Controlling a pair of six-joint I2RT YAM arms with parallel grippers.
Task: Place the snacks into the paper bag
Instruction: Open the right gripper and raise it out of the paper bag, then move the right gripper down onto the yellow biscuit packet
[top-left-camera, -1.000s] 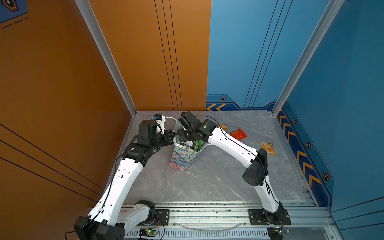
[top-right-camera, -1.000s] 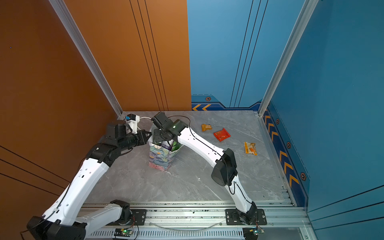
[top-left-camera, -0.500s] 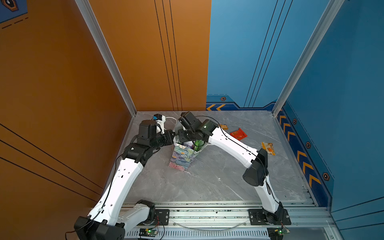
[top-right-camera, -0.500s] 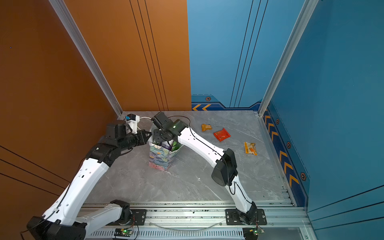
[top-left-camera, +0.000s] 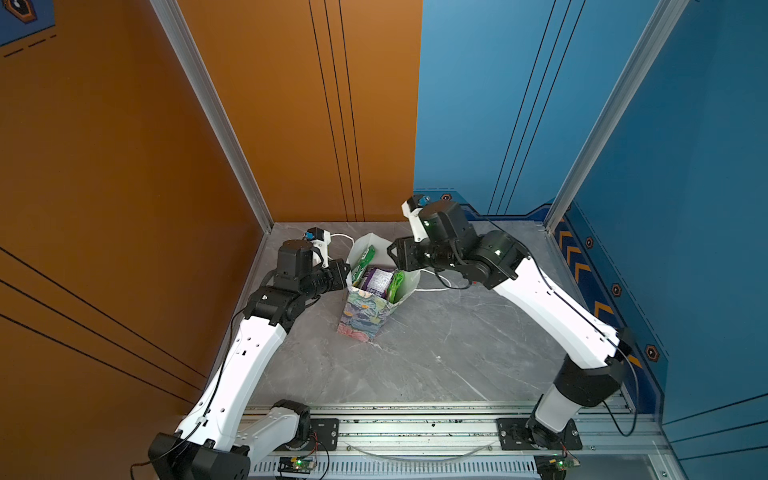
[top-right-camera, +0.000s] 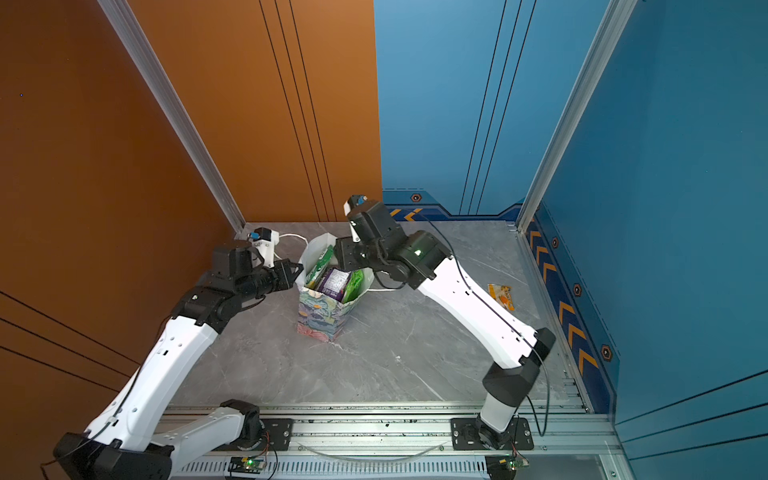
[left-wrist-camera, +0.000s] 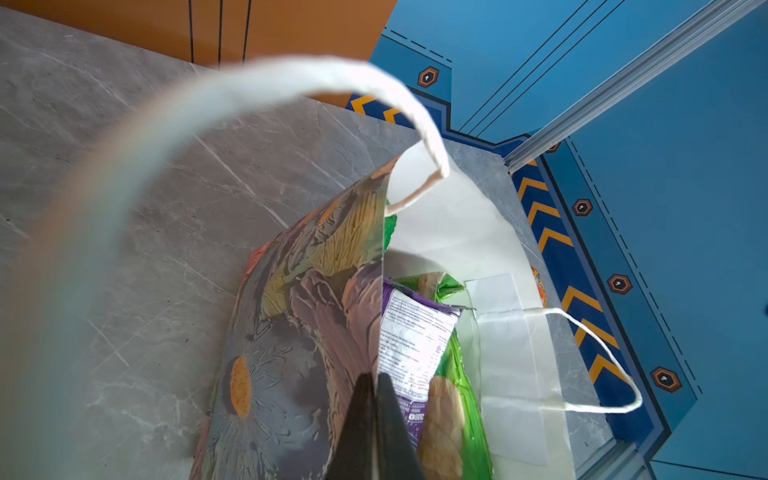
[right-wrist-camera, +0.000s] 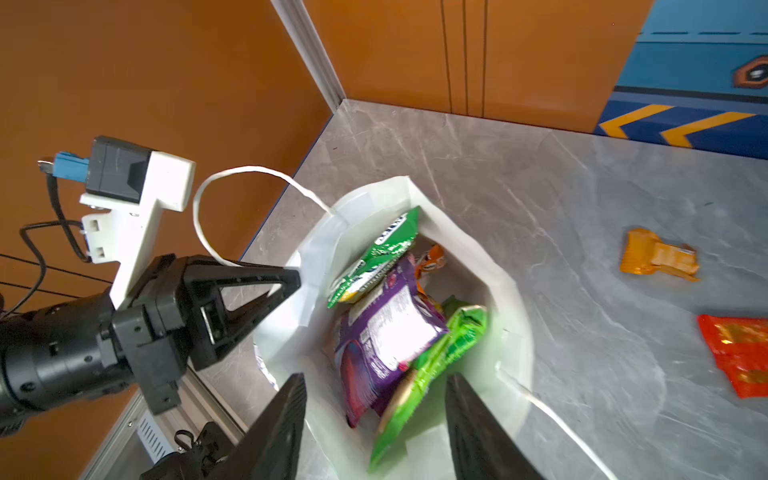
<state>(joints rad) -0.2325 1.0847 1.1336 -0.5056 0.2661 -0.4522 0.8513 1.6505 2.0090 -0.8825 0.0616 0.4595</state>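
1. Directly under the right claw (right-wrist-camera: 374, 376) stands the paper bag (right-wrist-camera: 513, 291), mouth up; the claw's jaws are spread apart and hold nothing.
2. Below its fingers, inside the bag, lie a purple packet (right-wrist-camera: 390, 328) and a green packet (right-wrist-camera: 374, 257).
3. The left claw (left-wrist-camera: 372, 380) is pinched tight on the bag's rim.
4. Well apart from both claws, an orange packet (right-wrist-camera: 656, 257) and a red packet (right-wrist-camera: 739, 353) lie on the table (right-wrist-camera: 540, 187).
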